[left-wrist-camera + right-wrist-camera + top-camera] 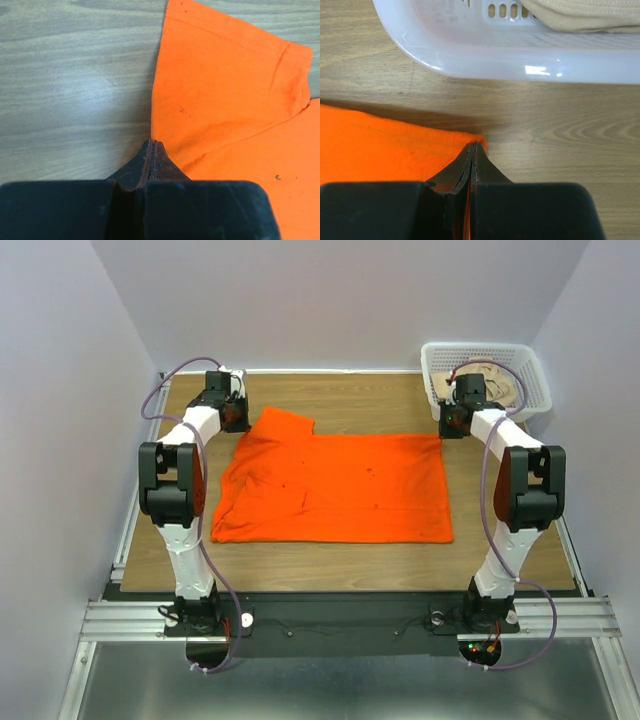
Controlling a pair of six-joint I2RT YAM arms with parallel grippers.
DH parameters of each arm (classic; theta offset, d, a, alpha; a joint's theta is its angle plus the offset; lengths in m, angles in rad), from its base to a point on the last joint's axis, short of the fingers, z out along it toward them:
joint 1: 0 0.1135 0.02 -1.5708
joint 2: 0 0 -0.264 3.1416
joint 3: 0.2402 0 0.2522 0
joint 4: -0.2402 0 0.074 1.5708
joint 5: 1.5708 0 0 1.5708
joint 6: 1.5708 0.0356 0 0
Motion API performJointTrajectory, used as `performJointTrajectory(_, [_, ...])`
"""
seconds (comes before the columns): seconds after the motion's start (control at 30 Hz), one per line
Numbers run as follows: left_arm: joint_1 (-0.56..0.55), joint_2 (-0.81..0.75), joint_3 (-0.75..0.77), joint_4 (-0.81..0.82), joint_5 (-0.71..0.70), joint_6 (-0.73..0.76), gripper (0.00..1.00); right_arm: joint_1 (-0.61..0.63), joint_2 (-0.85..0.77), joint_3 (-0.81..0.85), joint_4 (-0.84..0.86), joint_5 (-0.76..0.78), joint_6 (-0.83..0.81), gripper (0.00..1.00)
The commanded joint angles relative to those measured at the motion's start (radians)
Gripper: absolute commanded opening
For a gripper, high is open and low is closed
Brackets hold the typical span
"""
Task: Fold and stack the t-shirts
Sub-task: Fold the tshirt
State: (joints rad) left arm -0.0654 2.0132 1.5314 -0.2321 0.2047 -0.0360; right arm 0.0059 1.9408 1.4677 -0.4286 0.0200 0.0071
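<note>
Lying flat across the middle of the wooden table [350, 405], the orange t-shirt [340, 490] left bare wood along its far and near edges and a narrow strip on each side. Both arms [175, 480] reached forward, elbows raised, wrists bent down at the shirt's upper corners. The left gripper [151, 145] had its fingers pressed together at the cloth's edge beneath the sleeve [235, 65]; whether it caught fabric could not be told. The right gripper [474, 146] pinched the shirt's upper right corner, orange showing in the slit, close to the glossy white lattice basket [485, 347], which held the crumpled beige t-shirt [580, 17].
</note>
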Motion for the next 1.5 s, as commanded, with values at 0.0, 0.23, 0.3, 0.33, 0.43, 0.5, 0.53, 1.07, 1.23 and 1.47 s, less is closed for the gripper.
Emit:
performJointTrajectory(0.0, [0.004, -0.091, -0.022, 0.022, -0.004, -0.022, 0.0, -0.001, -0.078, -0.027, 0.054, 0.052, 0.043, 0.01])
performJointTrajectory(0.23, [0.004, -0.129, -0.025, 0.016, -0.002, -0.036, 0.0, 0.0, -0.118, -0.066, 0.056, 0.055, 0.074, 0.01])
performJointTrajectory(0.3, [0.004, -0.134, -0.017, 0.004, -0.014, -0.042, 0.0, 0.0, -0.126, -0.072, 0.054, 0.046, 0.083, 0.01])
performJointTrajectory(0.33, [0.004, -0.137, -0.014, -0.006, -0.021, -0.042, 0.0, -0.001, -0.128, -0.073, 0.054, 0.044, 0.086, 0.01])
performJointTrajectory(0.43, [0.004, -0.149, -0.02, -0.024, -0.031, -0.048, 0.0, 0.0, -0.144, -0.09, 0.054, 0.04, 0.094, 0.01])
performJointTrajectory(0.5, [0.004, -0.162, -0.03, -0.024, -0.037, -0.054, 0.0, 0.0, -0.161, -0.099, 0.054, 0.038, 0.103, 0.01])
performJointTrajectory(0.53, [0.004, -0.171, -0.039, -0.024, -0.04, -0.057, 0.0, 0.0, -0.167, -0.11, 0.054, 0.038, 0.105, 0.01])
performJointTrajectory(1.07, [0.004, -0.261, -0.106, -0.088, -0.111, -0.082, 0.0, 0.0, -0.256, -0.216, 0.053, 0.058, 0.163, 0.01])
performJointTrajectory(1.23, [0.004, -0.289, -0.123, -0.114, -0.122, -0.097, 0.0, -0.001, -0.293, -0.248, 0.051, 0.055, 0.188, 0.01])
performJointTrajectory(1.47, [0.004, -0.352, -0.183, -0.121, -0.13, -0.116, 0.0, 0.0, -0.341, -0.303, 0.047, 0.051, 0.203, 0.01])
